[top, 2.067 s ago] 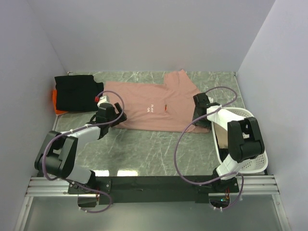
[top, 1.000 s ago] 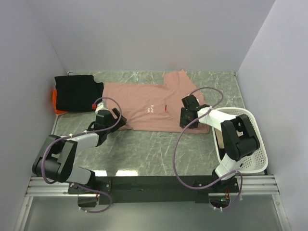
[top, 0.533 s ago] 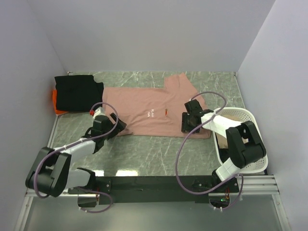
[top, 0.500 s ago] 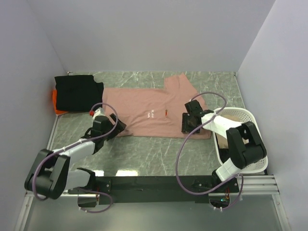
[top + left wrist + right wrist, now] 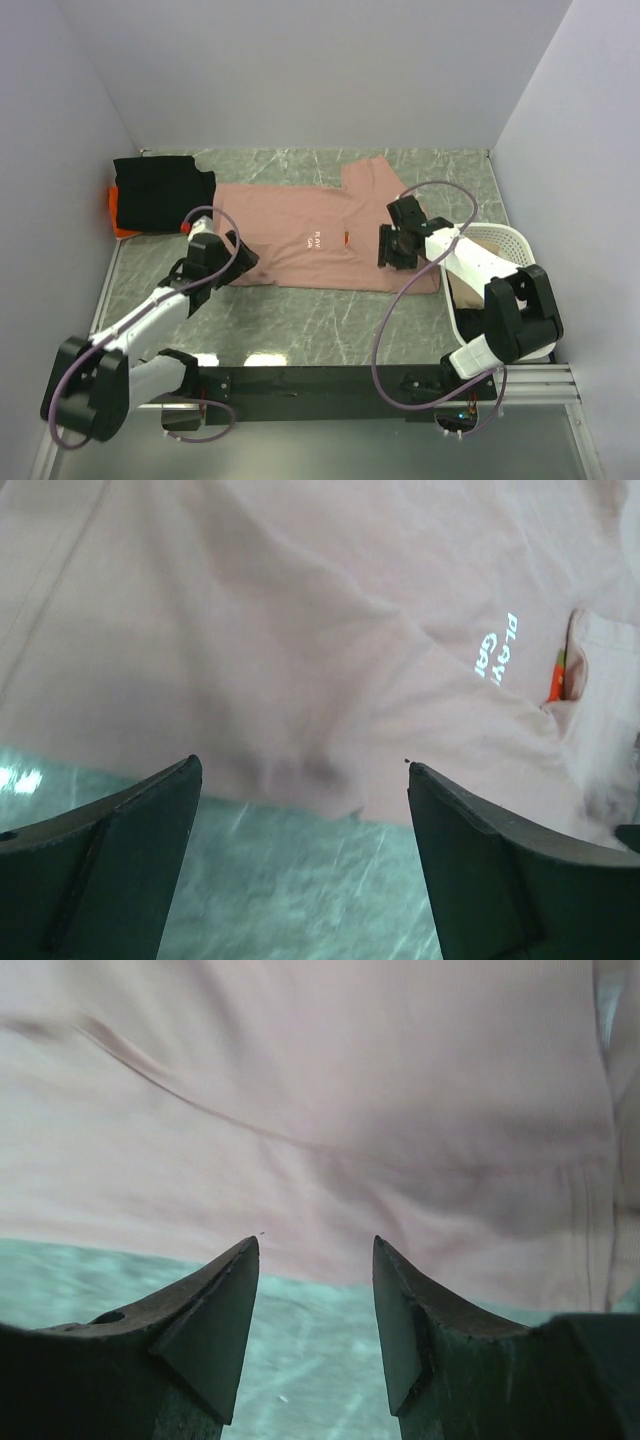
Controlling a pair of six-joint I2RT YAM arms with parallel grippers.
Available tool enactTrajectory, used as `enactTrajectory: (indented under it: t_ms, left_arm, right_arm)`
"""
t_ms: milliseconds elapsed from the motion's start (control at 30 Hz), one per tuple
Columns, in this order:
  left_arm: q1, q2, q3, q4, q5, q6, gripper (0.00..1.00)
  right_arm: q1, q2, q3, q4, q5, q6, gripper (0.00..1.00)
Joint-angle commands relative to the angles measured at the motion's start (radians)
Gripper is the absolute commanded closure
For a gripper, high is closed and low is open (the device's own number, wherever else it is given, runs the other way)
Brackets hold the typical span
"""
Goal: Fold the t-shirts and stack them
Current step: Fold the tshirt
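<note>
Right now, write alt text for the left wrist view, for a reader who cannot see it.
A dusty-pink t-shirt lies spread on a green marbled table, its near edge between two dark jaws standing wide open, holding nothing. Small white lettering shows at right.

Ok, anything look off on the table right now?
Nothing spilled or damaged. The pink shirt is rumpled along its near hem, and the orange shirt pokes out from under the black shirt.
</note>
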Motion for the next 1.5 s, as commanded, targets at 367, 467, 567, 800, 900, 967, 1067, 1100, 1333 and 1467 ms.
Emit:
enactTrajectory:
  t_ms: [367,467,567,800,900,967,1067,1100,1333,1467]
  left_arm:
    - [-0.004,0.331,0.105,0.208,0.008,0.060,0.11]
    - [-0.002,0.318,0.072,0.205,0.021,0.053,0.11]
    - [-0.004,0.294,0.033,0.203,0.042,0.042,0.11]
    - [-0.010,0.185,-0.072,0.126,0.053,0.019,0.10]
    - [-0.010,0.131,-0.107,0.096,0.044,-0.001,0.10]
    - [-0.011,0.102,-0.122,0.087,0.053,-0.009,0.10]
    - [-0.014,0.056,-0.165,0.068,0.053,-0.027,0.09]
    - [-0.014,0.042,-0.174,0.068,0.053,-0.038,0.09]
    - [-0.027,-0.117,-0.244,-0.042,0.064,-0.087,0.08]
    - [-0.030,-0.163,-0.256,-0.074,0.074,-0.101,0.04]
  right_arm:
    - [0.063,0.227,0.100,0.132,-0.035,0.029,0.47]
    - [0.078,0.234,0.054,0.145,-0.039,0.033,0.48]
    - [0.095,0.215,0.001,0.149,-0.050,0.040,0.48]
    - [0.116,0.125,-0.128,0.131,-0.081,0.052,0.48]
    - [0.120,0.085,-0.176,0.142,-0.128,0.066,0.48]
    - [0.124,0.065,-0.194,0.143,-0.151,0.072,0.48]
    - [0.129,0.042,-0.223,0.131,-0.151,0.078,0.47]
    - [0.129,0.034,-0.240,0.128,-0.154,0.079,0.47]
    - [0.136,-0.026,-0.302,0.129,-0.213,0.101,0.47]
    - [0.138,-0.027,-0.320,0.129,-0.217,0.115,0.46]
